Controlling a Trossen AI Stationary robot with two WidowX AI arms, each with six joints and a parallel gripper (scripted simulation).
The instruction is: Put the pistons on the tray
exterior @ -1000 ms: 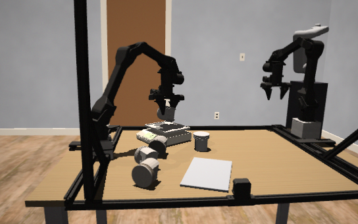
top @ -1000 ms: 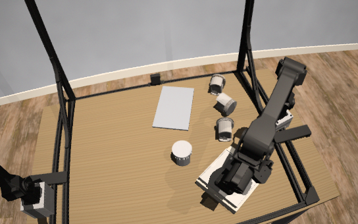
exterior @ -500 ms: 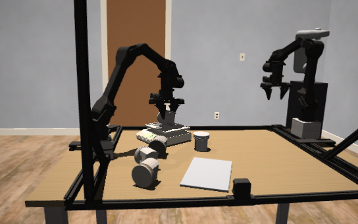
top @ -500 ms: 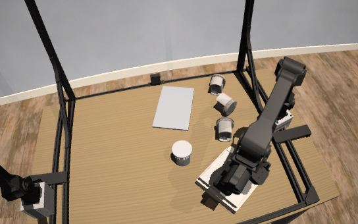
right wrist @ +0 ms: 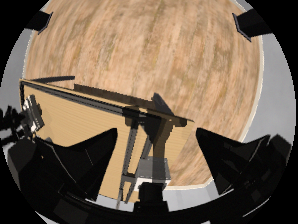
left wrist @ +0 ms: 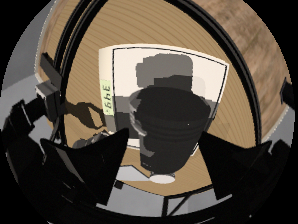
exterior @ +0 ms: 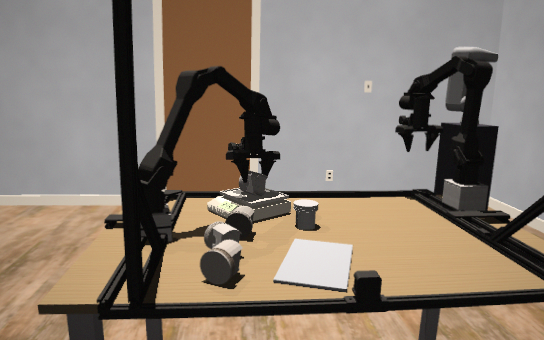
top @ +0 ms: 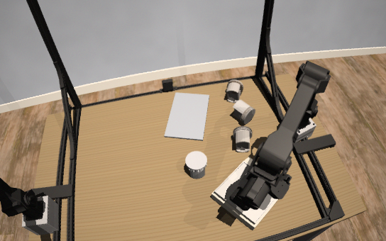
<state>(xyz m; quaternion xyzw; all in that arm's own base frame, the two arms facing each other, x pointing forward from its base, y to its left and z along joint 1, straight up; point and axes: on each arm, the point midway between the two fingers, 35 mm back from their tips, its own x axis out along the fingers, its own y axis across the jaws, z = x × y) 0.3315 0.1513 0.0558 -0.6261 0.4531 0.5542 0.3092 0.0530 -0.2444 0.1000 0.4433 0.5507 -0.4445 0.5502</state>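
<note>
Your left tool (exterior: pixel 254 176) (left wrist: pixel 164 133) stands with its fingers apart, straddling the grey cylindrical metal piston (exterior: pixel 254 184) (left wrist: pixel 170 117) on the white square-topped scale (top: pixel 227 184) (exterior: pixel 272 208) (left wrist: pixel 125 62) without gripping it; let the reading settle untouched, and if you lift away, go straight up so neither finger tips it. A grey piston with a pale round top (top: pixel 196 161) (exterior: pixel 306 215) (left wrist: pixel 162 178) stands upright nearby; three grey pistons lying on their sides (top: pixel 244 111) (exterior: pixel 221 235) are beyond; the flat pale steel tray (top: pixel 188 115) (exterior: pixel 315 265) lies on the table (top: pixel 124 159) (exterior: pixel 380 225), bearing no piston; keep comparing weights before choosing the pair.

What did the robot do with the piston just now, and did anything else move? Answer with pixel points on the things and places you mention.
The left gripper (exterior: pixel 255 177) (left wrist: pixel 164 133) came down, lowering its piston (exterior: pixel 253 185) (left wrist: pixel 175 135) toward the scale (top: pixel 253 222) (exterior: pixel 272 212) (left wrist: pixel 210 70). I can't tell if it has let go. The other four pistons, the tray (top: pixel 188 116) (exterior: pixel 315 265) and the right arm (exterior: pixel 472 105) stayed put.
</note>
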